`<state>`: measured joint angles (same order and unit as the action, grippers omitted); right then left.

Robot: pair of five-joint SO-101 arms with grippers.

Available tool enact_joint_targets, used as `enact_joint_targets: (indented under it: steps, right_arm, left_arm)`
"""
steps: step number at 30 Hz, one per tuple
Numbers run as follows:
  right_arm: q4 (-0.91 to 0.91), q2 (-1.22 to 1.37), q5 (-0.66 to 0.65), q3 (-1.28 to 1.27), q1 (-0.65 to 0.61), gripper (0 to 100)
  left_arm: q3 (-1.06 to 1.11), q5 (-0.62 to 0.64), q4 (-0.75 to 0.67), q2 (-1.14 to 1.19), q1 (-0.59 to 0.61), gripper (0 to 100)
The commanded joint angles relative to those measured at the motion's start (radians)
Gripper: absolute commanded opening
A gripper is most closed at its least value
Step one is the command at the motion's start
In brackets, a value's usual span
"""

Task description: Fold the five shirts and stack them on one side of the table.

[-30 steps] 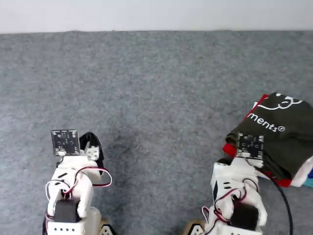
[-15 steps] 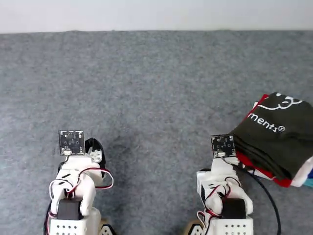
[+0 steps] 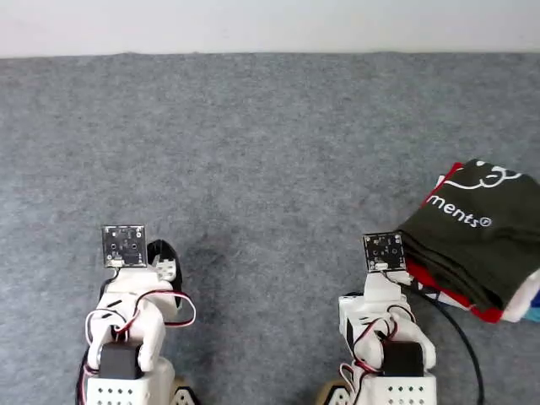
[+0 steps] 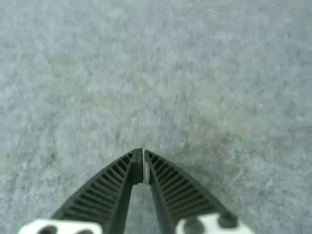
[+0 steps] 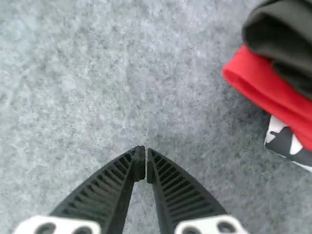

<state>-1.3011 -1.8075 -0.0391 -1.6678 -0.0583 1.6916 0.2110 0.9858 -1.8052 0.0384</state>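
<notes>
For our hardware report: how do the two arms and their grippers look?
The left arm and right arm are white plastic with black motor blocks and thin red, white and black wires. Each wrist carries a dark square circuit board. A thicker black cable trails from the right arm. The left gripper and right gripper have black, ribbed, tapering fingers.

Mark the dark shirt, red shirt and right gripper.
dark shirt [image 3: 494,253]: high view, top face.
red shirt [image 5: 265,87]: right wrist view, folded edge.
right gripper [image 5: 146,155]: right wrist view, between its fingertips.
</notes>
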Motion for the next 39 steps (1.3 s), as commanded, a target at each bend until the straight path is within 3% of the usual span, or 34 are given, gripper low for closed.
enact_joint_targets:
  steps: [1, 17, 39]
  right_arm:
    - [0.004, -0.007, 0.006, -0.015, -0.005, 0.9]
    - [0.004, -0.007, 0.006, -0.015, -0.005, 0.9]
    - [0.004, -0.007, 0.006, -0.015, -0.005, 0.9]
  left_arm:
    - [-0.008, -0.009, 0.066, -0.009, 0.003, 1]
    - [-0.008, -0.009, 0.264, -0.009, -0.002, 1]
    - [-0.008, -0.003, 0.269, -0.011, 0.043, 1]
